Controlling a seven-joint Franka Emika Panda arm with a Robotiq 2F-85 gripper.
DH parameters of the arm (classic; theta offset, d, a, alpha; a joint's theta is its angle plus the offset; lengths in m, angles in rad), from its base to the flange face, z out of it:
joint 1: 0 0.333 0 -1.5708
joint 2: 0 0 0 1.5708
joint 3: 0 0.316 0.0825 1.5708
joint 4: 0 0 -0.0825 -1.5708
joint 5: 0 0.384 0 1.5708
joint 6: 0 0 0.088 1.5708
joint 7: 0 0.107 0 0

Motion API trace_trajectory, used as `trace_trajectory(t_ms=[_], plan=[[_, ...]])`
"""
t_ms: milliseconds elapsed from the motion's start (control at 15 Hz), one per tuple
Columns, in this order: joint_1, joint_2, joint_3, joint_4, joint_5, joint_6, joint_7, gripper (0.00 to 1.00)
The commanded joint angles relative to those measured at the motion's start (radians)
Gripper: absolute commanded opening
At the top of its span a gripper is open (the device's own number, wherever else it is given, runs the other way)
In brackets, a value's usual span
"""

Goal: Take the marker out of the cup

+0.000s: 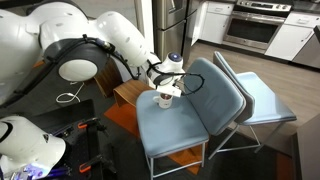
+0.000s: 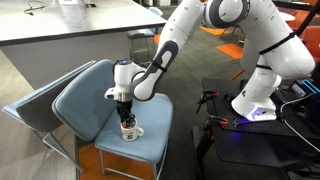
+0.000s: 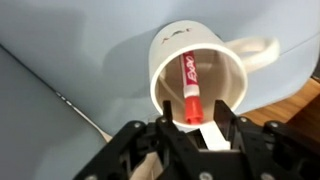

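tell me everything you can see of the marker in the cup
The marker is a slim pen, plastic by its look: a pale barrel with red print and a solid red end pointing up at the wrist camera. It stands tilted inside the white cup, its top near the rim. Only the cup seems to touch it; the jaws of the gripper are spread either side of its upper end.
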Motion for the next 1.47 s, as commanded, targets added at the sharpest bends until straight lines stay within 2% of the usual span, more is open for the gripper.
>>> trace_trajectory(t_ms=[0,333,667,867,1000,1133,1200,1267,1333,1400], plan=[[-0.026,0.027,0.033,0.027,0.026,-0.015,-0.058,0.5],[-0.024,0.031,0.034,0.02,0.03,-0.01,-0.053,0.46],[-0.026,0.03,0.034,0.002,0.031,0.004,-0.052,0.48],[-0.024,0.046,0.032,0.0,0.029,0.0,-0.05,0.43],[-0.026,0.066,0.034,0.005,0.028,-0.001,-0.052,0.38],[-0.027,0.078,0.037,0.008,0.027,0.001,-0.053,0.28],[-0.025,0.076,0.037,0.009,0.027,0.004,-0.05,0.11],[-0.022,0.074,0.035,0.006,0.027,0.005,-0.043,0.03],[-0.021,0.065,0.034,-0.002,0.027,0.011,-0.039,0.0],[-0.015,0.054,0.028,-0.01,0.024,0.012,-0.028,0.04]])
